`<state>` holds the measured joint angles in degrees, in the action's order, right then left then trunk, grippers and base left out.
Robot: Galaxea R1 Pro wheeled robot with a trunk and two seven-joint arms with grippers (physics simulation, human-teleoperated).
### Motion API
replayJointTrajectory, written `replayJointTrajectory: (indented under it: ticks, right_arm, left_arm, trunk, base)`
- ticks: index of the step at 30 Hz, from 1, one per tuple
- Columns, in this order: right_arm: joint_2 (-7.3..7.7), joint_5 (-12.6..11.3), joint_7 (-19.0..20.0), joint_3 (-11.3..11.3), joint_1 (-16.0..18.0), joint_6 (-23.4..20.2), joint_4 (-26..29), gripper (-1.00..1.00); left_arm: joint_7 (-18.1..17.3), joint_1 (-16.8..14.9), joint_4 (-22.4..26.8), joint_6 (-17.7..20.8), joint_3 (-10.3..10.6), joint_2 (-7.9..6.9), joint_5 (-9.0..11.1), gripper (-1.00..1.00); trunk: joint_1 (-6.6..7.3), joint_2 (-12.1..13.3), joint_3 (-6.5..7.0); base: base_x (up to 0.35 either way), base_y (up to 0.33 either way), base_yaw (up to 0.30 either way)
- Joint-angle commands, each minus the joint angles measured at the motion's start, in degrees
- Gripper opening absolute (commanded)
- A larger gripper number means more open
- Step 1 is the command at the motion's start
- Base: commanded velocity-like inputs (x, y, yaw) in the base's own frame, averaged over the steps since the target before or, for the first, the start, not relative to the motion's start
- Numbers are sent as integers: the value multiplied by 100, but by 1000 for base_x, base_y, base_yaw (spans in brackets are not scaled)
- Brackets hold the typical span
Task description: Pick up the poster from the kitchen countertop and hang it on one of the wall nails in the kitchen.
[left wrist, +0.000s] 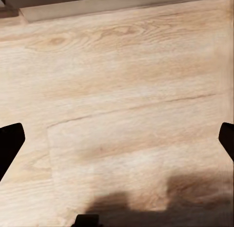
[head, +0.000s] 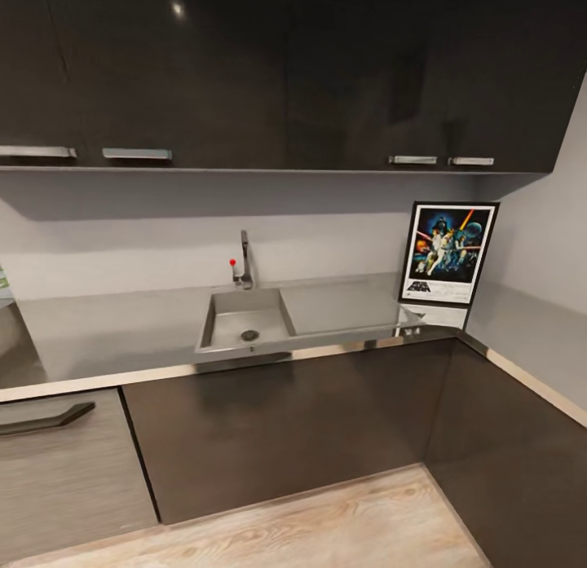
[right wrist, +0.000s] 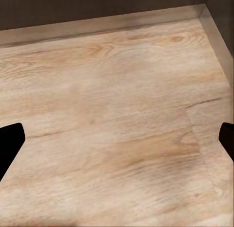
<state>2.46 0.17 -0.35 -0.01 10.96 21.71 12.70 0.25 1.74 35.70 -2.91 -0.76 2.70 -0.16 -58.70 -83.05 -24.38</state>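
The poster (head: 449, 253) stands upright at the back right corner of the light-grey kitchen countertop (head: 114, 336), leaning on the pale wall. It has a thin black frame, a white border and dark blue film art. The steel sink (head: 244, 317) with its chrome tap (head: 244, 261) is set into the worktop left of it. My left gripper (left wrist: 117, 141) hangs open over the wooden floor, its two dark fingertips (left wrist: 9, 144) at the picture's edges. My right gripper (right wrist: 117, 141) is open too, above the floor near the cabinet base, with nothing between its fingers.
Dark upper cabinets (head: 285, 71) overhang the counter. Dark lower cabinet fronts (head: 277, 421) run under it and turn along the right side (head: 522, 470). A grey drawer with a dark handle (head: 45, 421) is at the left. Light wooden floor (head: 350, 527) lies in front.
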Motion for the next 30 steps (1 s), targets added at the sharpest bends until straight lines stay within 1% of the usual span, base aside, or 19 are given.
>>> replayJointTrajectory:
  ticks: [1, 6, 13, 14, 16, 17, 19, 21, 22, 24, 25, 29, 30]
  right_arm:
    - [0, 1, -2, 1, 3, 17, -5, 100]
    - [-1, -1, 0, 6, 3, 15, -5, 100]
    - [-19, -45, -5, -16, 3, 49, 54, 100]
    - [-59, -46, -8, -26, -16, 38, 1365, 100]
    - [-66, -44, -8, -26, -80, -14, 2150, 100]
    - [-67, -44, -8, -26, -101, -134, 2508, 100]
    - [-68, -44, -9, -26, -114, -387, 2883, 100]
    - [-69, -45, -9, -24, -122, -744, 3303, 100]
    - [-73, -46, -5, -17, -130, -1415, 4043, 100]
    - [-72, -45, -3, -12, -133, -1827, 4480, 100]
    - [-73, -46, -2, -9, -134, -2201, 4884, 100]
    - [-96, -50, -4, -5, -131, -2758, 5621, 100]
    - [-159, -46, -7, -3, -122, -2980, 5955, 100]
  left_arm:
    - [5, 2, 7, -8, -6, 3, -2, 100]
    - [9, 2, 7, -8, -11, 3, 0, 100]
    - [-1, 2, 0, -14, -80, -1, 14, 100]
    - [-42, 2, 3, -22, -694, -6, 27, 100]
    - [-73, 2, 0, -24, -961, -10, 25, 100]
    - [-81, 2, 0, -24, -1056, -12, 25, 100]
    - [-86, 2, -1, -25, -1120, -13, 25, 100]
    - [-89, 2, -1, -25, -1161, -14, 25, 100]
    - [-92, 2, -1, -25, -1196, -14, 25, 100]
    - [-93, 2, -1, -25, -1213, -15, 25, 100]
    - [-94, 2, -1, -22, -1223, -18, 25, 100]
    - [-95, 2, -1, -19, -1252, -43, 25, 100]
    - [-95, 2, -1, -18, -1285, -60, 25, 100]
  trunk:
    - [-3, -3, -5]
    - [-3, -3, -5]
    - [-3, -3, -5]
    - [-3, -3, -5]
    - [-3, -3, -5]
    - [-3, -3, -5]
    - [-3, -3, -5]
    - [-3, -3, -5]
    - [-3, -3, -5]
    - [-3, -3, -5]
    - [-3, -3, -5]
    - [-3, -3, -5]
    - [-3, -3, -5]
  base:
    - [295, -202, 0]
    - [295, -202, 0]
    - [58, -40, 0]
    - [1, -1, 0]
    - [0, 0, 0]
    - [0, 0, 0]
    - [0, 0, 0]
    - [0, 0, 0]
    - [0, 0, 0]
    - [0, 0, 0]
    - [0, 0, 0]
    - [0, 0, 0]
    - [0, 0, 0]
